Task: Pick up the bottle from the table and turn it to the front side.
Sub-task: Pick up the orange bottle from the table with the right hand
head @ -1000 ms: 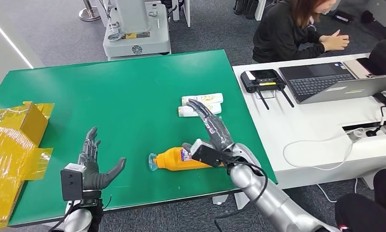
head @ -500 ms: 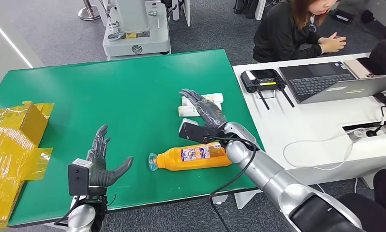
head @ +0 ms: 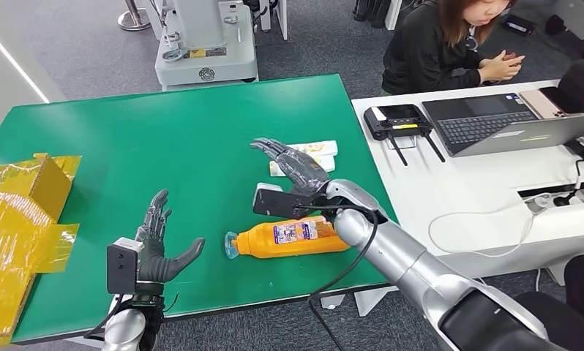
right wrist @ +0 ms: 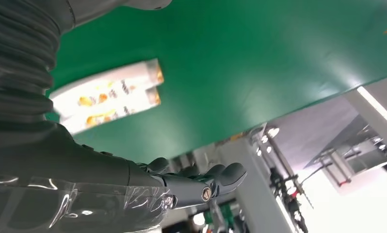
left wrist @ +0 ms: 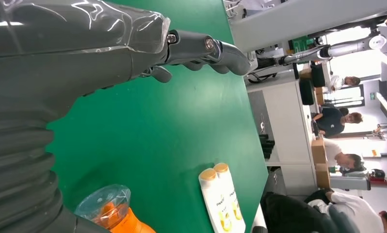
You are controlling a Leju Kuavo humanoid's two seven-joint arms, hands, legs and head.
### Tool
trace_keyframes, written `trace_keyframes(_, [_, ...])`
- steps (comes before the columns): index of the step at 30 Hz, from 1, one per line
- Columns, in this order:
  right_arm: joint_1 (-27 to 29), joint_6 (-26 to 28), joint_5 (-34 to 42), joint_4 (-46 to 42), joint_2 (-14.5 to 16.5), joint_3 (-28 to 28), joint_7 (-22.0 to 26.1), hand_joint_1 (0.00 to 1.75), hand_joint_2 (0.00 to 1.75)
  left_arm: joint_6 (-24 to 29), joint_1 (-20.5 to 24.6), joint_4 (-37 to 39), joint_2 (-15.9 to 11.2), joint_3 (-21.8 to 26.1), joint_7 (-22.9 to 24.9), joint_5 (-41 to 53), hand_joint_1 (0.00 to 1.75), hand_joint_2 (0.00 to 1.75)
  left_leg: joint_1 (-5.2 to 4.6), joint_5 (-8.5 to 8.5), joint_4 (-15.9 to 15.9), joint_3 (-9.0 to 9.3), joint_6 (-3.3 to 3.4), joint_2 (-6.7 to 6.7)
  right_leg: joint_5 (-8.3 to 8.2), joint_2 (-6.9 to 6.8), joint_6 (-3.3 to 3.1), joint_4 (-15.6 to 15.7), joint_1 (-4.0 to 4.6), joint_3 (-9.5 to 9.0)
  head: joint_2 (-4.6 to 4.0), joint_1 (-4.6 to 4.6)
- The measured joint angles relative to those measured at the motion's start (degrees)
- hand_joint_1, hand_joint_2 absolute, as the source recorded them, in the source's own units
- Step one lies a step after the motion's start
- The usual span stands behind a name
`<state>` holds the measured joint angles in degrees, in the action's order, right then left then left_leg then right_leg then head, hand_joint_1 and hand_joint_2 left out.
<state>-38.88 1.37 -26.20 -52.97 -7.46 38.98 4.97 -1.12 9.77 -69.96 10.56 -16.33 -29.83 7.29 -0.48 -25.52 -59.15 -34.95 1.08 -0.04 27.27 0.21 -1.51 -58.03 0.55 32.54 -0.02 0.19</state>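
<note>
An orange bottle [head: 293,237] with a clear cap lies on its side near the front edge of the green table [head: 165,146], cap end toward my left hand; its cap end [left wrist: 104,208] shows in the left wrist view. My right hand [head: 293,167] hovers open just beyond the bottle, fingers spread toward the white tubes, holding nothing. My left hand [head: 154,248] is open above the table's front left, well apart from the bottle, palm turned toward it.
Two white tubes [head: 304,156] lie side by side behind the bottle. Crumpled yellow packaging [head: 25,219] sits at the table's left edge. A white desk [head: 479,183] with a laptop and a controller adjoins on the right, where a person sits.
My right hand has lifted off the bottle's base end and swung back and left above it. The bottle now lies free. My left hand crept slightly toward the bottle.
</note>
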Motion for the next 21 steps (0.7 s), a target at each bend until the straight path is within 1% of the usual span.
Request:
trace_keyframes(3, [-0.98,1.31,-4.29,-0.32,-0.05,1.93,-3.11,0.0,1.75,-0.14,-0.01,0.01,0.0,0.0,0.27,-0.01,0.0,1.75,0.0,0.0,0.0,0.0,0.0,0.0,0.0,0.0,0.0,0.0,0.0,0.0,0.0,0.0])
trace_keyframes(11, [-3.01,0.87,-11.79,0.81,-0.16,6.39,-9.15,0.0,1.75,-1.33,-0.03,0.02,0.01,-0.02,1.52,0.31,0.0,1.75,0.0,0.01,-0.01,0.0,0.0,-0.02,0.0,-0.01,0.0,0.0,0.0,0.0,0.0,0.0])
trace_keyframes(17, [-2.99,-3.76,-11.06,0.63,-0.95,7.9,-9.3,0.0,1.75,-1.92,-0.15,0.02,0.0,-0.02,2.1,0.91,0.0,1.75,0.0,0.0,0.0,0.0,0.0,-0.02,0.0,-0.01,0.0,0.0,0.0,0.01,0.0,-0.01])
trace_keyframes(21, [-2.89,-4.85,-10.97,0.28,-1.7,8.67,-9.3,0.0,1.75,-2.52,-0.24,0.05,0.0,-0.01,2.14,1.25,0.0,1.75,0.0,0.0,-0.01,0.0,0.0,-0.02,0.0,-0.02,0.0,0.01,0.0,0.01,0.0,0.0])
